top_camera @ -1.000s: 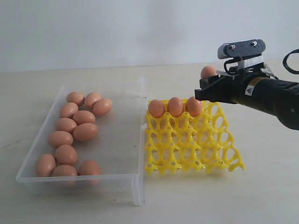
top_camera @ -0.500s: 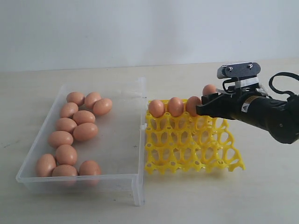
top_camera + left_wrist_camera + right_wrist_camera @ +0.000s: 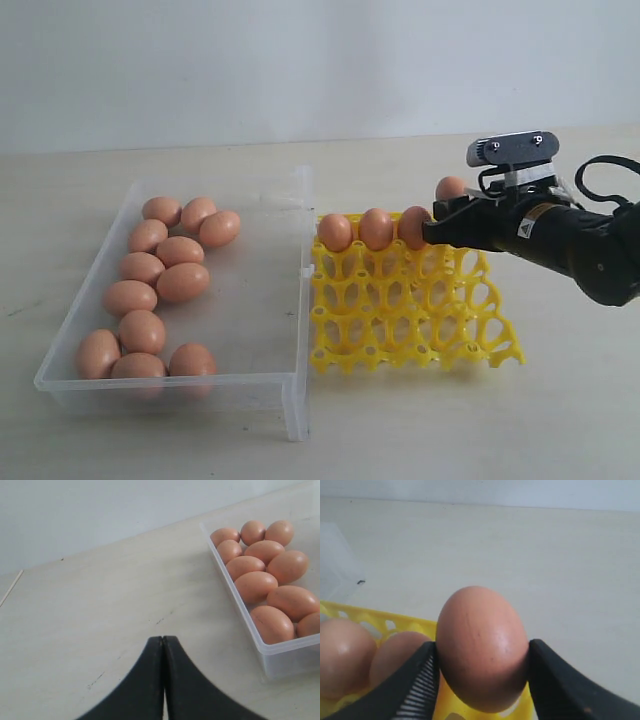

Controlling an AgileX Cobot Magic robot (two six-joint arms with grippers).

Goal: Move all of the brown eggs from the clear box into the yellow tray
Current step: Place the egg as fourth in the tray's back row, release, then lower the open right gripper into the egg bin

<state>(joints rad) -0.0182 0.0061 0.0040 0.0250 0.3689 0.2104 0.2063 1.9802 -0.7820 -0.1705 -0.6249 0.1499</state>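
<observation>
My right gripper (image 3: pixel 447 208) is shut on a brown egg (image 3: pixel 481 647), pinched between both black fingers (image 3: pixel 415 680). It hangs low over the far right corner of the yellow tray (image 3: pixel 410 300). That egg (image 3: pixel 450 188) shows just behind the gripper in the exterior view. Three eggs (image 3: pixel 376 228) stand in the tray's far row; two of them (image 3: pixel 345 655) appear in the right wrist view. Several brown eggs (image 3: pixel 160 280) lie along the left side of the clear box (image 3: pixel 250 300). My left gripper (image 3: pixel 163 640) is shut and empty over bare table beside the box (image 3: pixel 240 610).
The pale table (image 3: pixel 420 420) surrounds box and tray, with a white wall behind. The box's near right corner (image 3: pixel 297 405) stands next to the tray's near left corner. The right arm (image 3: pixel 580 250) reaches in from the right edge.
The right gripper has come down with its egg, from well above the tray to just over the far right cup. It barely moved in the last half second.
</observation>
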